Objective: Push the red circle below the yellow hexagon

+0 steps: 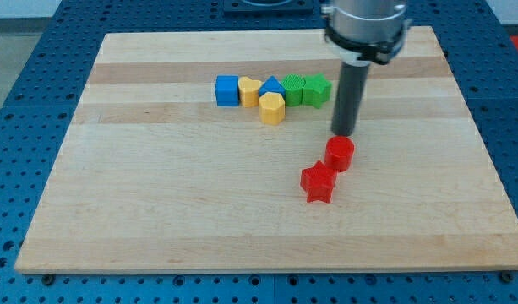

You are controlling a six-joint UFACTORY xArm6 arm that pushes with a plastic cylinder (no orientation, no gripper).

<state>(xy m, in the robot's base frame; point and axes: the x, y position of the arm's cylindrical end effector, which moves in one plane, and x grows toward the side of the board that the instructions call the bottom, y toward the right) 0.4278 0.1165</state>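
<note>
The red circle [340, 154] is a short, squat cylinder with a flat round top and a glossy bright red side, standing upright on the wooden board [157, 203] — right of the board's middle, roughly halfway between the top and bottom edges. My tip [346, 134] stands just above it toward the view's top, close to or touching its upper rim; contact cannot be told for certain. The rod is a plain dark shaft hanging from a grey collar, so there is no claw to be open or closed (nothing here grips anything). Touching the red circle at its lower left is a red star-shaped block [318, 182], the same bright red, lying toward the board's bottom edge. The yellow hexagon [272, 108] sits well apart to the upper left of the red circle, nearer the board's top edge and close to its centre line, its flat top pale yellow. Just above the hexagon runs a row of blocks — a blue cube [227, 90] at the view's left, then a yellow block [250, 89] of rounded shape, a blue triangle [272, 85], and two green blocks [293, 89] [317, 89] whose shapes are hard to make out. The board lies on a blue perforated table [22, 101].
</note>
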